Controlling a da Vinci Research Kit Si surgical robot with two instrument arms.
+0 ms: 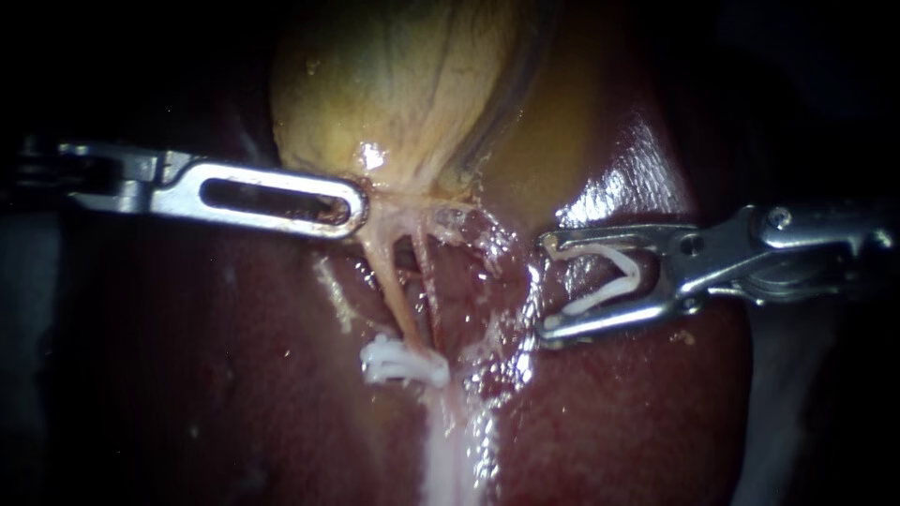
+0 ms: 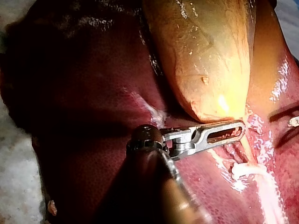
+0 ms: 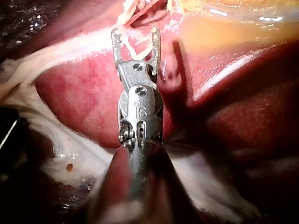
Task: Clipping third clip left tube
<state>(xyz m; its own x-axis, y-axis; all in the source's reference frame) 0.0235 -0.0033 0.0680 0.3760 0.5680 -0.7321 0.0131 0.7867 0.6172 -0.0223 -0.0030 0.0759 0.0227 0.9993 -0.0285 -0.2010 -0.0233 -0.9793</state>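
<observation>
Liver (image 1: 637,422) backdrop; right instrument (image 1: 547,286) level, holding clip (image 1: 605,276).

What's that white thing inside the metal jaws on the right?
A white clip, bent in a V, held between the right instrument's jaws. No tube lies inside it yet. Behind it shows wet liver; whatever the metal itself covers cannot be seen.

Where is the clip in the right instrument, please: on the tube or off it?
Off: the clip lies spread open in the right instrument, beside the tube, not around it.
</observation>
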